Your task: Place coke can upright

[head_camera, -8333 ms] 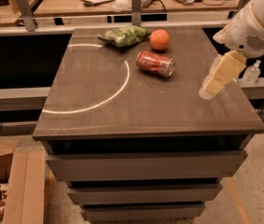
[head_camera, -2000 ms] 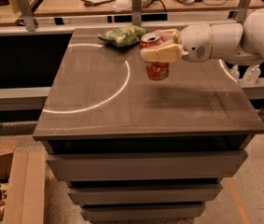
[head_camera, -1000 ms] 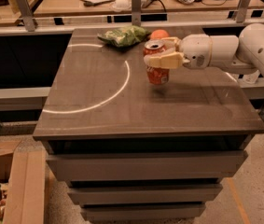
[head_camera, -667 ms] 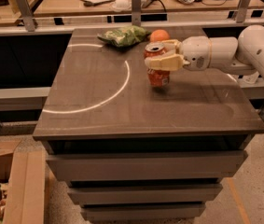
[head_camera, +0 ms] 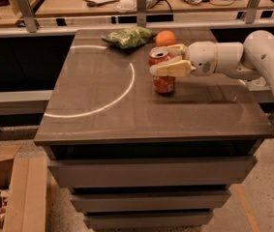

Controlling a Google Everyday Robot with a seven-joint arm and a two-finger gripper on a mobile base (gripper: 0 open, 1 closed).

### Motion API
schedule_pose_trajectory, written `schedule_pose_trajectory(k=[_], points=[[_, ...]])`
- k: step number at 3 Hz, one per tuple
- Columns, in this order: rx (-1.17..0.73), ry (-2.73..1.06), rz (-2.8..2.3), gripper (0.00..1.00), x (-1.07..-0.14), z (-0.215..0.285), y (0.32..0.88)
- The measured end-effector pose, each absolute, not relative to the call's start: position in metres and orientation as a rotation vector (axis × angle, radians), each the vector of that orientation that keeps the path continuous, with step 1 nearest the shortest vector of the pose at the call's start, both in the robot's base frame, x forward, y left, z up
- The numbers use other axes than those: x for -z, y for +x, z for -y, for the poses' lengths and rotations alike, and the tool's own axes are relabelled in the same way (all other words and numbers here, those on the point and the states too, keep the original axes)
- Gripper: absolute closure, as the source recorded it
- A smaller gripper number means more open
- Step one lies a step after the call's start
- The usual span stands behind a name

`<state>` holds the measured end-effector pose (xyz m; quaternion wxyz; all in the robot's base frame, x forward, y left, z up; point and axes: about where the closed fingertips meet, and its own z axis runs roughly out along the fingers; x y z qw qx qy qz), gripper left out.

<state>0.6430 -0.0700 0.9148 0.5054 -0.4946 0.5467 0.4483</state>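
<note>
The coke can (head_camera: 164, 82) is red-orange with a silver top. It stands upright on the dark tabletop (head_camera: 194, 115), right of the middle, and its base appears to rest on the surface. My gripper (head_camera: 160, 60) reaches in from the right on a white arm. Its cream fingers (head_camera: 171, 69) lie on either side of the can's upper half, one in front and one behind, opening.
A round orange fruit (head_camera: 165, 37) and a green snack bag (head_camera: 128, 36) lie at the table's back edge, just behind the can. A white arc (head_camera: 122, 93) is marked on the left half of the table. Drawers are below, and a cardboard box (head_camera: 10, 197) stands at lower left.
Since 8 seconds ago the can went from lying on its side to upright on the table. Over the last two seconds it came down onto the table, and it has hardly moved in the last second.
</note>
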Motion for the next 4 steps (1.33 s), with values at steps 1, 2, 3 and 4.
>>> schedule_pose_trajectory(k=[1,2,3,4], points=[[-1.105,-1.197,-1.292,0.00,-0.913,0.074,0.642],[-1.084,-1.197,-1.296,0.00,-0.916,0.095,0.637],[-1.036,-1.203,-1.322,0.00,-0.923,0.123,0.631],[-0.964,-1.206,-1.364,0.00,-0.931,0.152,0.625]])
